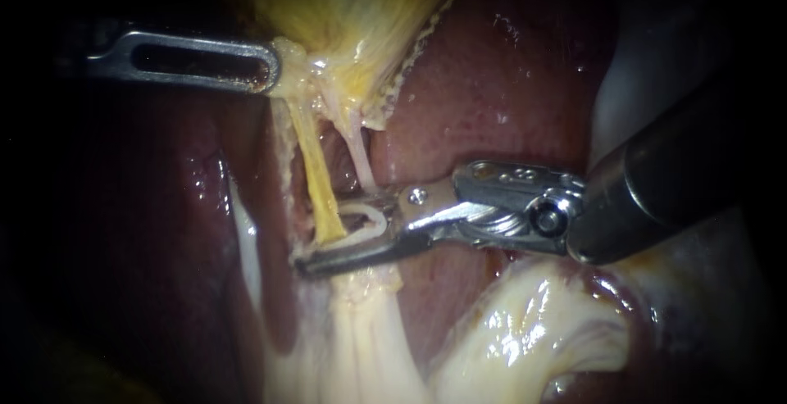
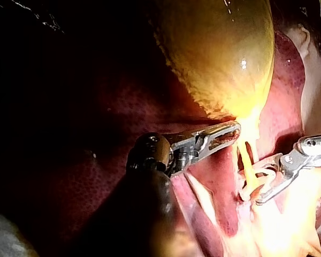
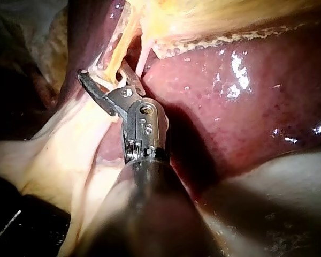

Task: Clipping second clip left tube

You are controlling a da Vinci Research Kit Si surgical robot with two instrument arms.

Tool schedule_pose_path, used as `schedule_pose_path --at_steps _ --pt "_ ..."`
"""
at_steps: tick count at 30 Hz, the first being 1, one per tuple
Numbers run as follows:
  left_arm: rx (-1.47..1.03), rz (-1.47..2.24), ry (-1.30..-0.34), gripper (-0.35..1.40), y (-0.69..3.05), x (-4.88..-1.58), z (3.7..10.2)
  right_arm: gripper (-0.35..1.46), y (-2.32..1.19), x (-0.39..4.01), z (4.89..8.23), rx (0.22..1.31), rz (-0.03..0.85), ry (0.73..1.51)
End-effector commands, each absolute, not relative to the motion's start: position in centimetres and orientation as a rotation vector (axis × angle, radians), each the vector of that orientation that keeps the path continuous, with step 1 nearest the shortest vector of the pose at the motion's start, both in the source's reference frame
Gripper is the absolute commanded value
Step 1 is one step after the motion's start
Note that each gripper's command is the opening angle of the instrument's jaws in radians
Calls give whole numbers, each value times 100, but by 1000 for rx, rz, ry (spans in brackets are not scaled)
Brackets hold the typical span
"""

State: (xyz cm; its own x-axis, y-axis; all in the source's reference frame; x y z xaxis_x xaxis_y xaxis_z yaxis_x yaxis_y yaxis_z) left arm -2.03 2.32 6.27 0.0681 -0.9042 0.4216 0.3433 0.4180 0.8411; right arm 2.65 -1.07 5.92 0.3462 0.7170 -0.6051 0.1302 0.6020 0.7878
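Two instruments show in the endoscope view.

Left instrument [image 1: 269,72]: comes in from the left, slotted claw lying flat, tip at the neck of the gallbladder [image 1: 352,2]. In the left wrist view the two halves of the claw lie closed on the yellow tissue of that neck.

Right instrument [image 1: 332,236]: shaft enters from the right, across the liver [image 1: 508,84]. Its claw is spread wide. A white clip [image 1: 373,217] sits inside it, one leg along each half, so the claw holds the clip from both sides though it stands far apart. The clip's legs are not closed together.

Left tube [image 1: 318,187]: yellow, runs down from the gallbladder neck and passes between the legs of the clip, across the spread claw. The lower half of the claw reaches just beyond the tube toward the view's left. Whether the clip legs touch the tube: cannot tell.

Second tube [image 1: 358,158]: paler, thinner, just right of the left tube; it goes out of sight behind the upper half of the claw.

Pale glistening tissue [image 1: 369,330] spreads below the claw. The right wrist view agrees: claw apart, yellow tube between its halves.
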Motion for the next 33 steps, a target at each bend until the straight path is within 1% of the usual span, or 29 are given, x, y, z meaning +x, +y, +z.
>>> schedule_pose_path --at_steps 1,3,4,6,8,18,21,23,24,25,28,30,33 --pt "630 -1036 -1131 -35 232 -203 627 48 -108 266 593 902 451 1198" --pt "630 -1036 -1131 -35 232 -203 627 46 -108 268 593 967 429 1245" --pt "630 -1036 -1131 -35 232 -204 627 45 -109 268 592 995 430 1257" --pt "630 -1036 -1131 -35 232 -203 627 45 -110 268 591 1025 424 1292" --pt "630 -1036 -1131 -35 232 -203 627 45 -111 269 587 1042 422 1309" --pt "630 -1035 -1131 -35 231 -203 627 41 -108 271 560 1057 423 1316" --pt "630 -1035 -1131 -35 231 -203 627 32 -107 270 560 1051 432 1317" --pt "630 -1035 -1131 -35 231 -203 627 21 -106 268 561 1053 464 1307" --pt "630 -1035 -1131 -35 232 -203 627 15 -105 268 562 1050 476 1305" --pt "630 -1035 -1131 -35 231 -203 627 5 -105 266 563 1064 497 1294" --pt "630 -1035 -1131 -35 232 -203 627 -13 -104 263 565 1087 523 1276" --pt "630 -1035 -1131 -35 232 -203 627 -35 -104 261 567 1095 531 1270" --pt "630 -1035 -1131 -35 232 -203 627 -35 -104 261 570 1100 542 1264"
